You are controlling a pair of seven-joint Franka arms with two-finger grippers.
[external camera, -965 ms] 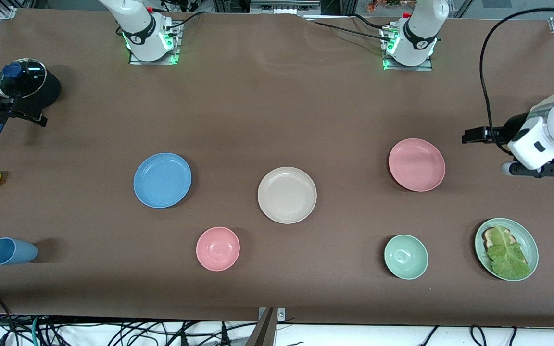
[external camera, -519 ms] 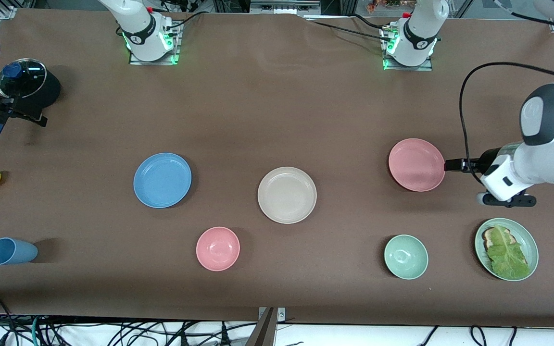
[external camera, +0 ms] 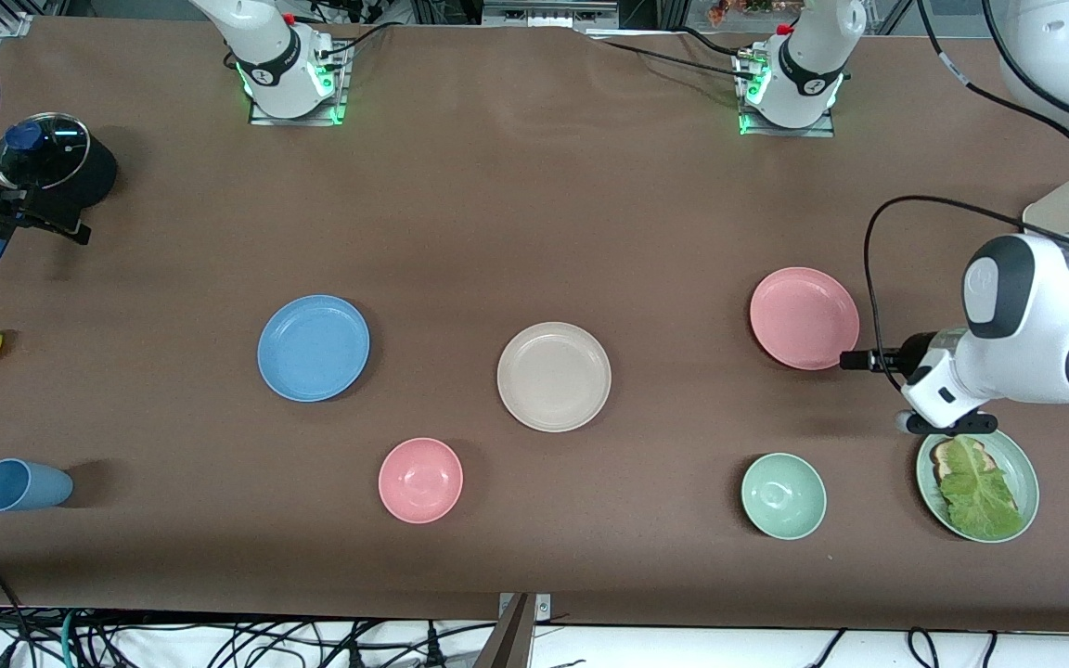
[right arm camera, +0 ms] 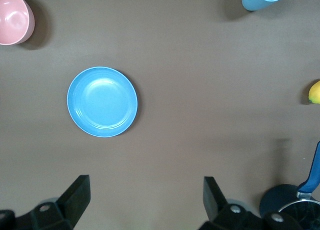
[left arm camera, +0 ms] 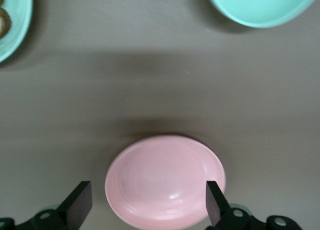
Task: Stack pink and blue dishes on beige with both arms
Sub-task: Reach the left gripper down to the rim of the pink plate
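Your left gripper (left arm camera: 147, 210) has swung in beside the pink plate (external camera: 804, 317), fingers (left arm camera: 77, 205) wide and empty. The right gripper (right arm camera: 145, 205), also wide, seems to wait high near the pot. Nothing is stacked yet (beige plate (external camera: 554, 377) bare mid-table).

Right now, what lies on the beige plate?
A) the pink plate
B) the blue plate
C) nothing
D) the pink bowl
C: the beige plate is bare; the pink plate and the blue plate each lie apart from it on the table.
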